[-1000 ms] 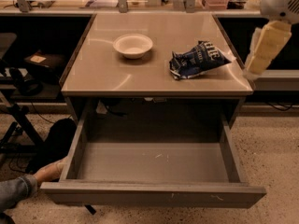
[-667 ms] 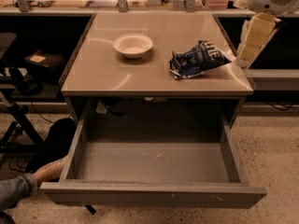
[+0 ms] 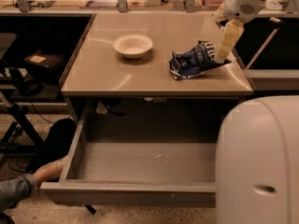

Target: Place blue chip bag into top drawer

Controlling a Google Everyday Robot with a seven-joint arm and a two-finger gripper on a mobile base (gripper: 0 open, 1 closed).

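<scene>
The blue chip bag (image 3: 194, 60) lies crumpled on the right side of the table top (image 3: 117, 73), near the right edge. My gripper (image 3: 225, 45) hangs from the cream arm at the upper right and reaches down to the bag's right end, at or just above it. The top drawer (image 3: 140, 164) is pulled wide open below the table, its bare grey floor showing. Its right part is hidden behind a white rounded robot body (image 3: 259, 162).
A white bowl (image 3: 133, 45) stands left of the bag on the table. A person's bare ankle and jeans leg rest on the floor by the drawer's left front corner. Shelves with clutter line the back, and a dark stand (image 3: 18, 115) is at left.
My gripper has moved left and down from beyond the table's right edge to the bag's right end. The white robot body has come into view at lower right.
</scene>
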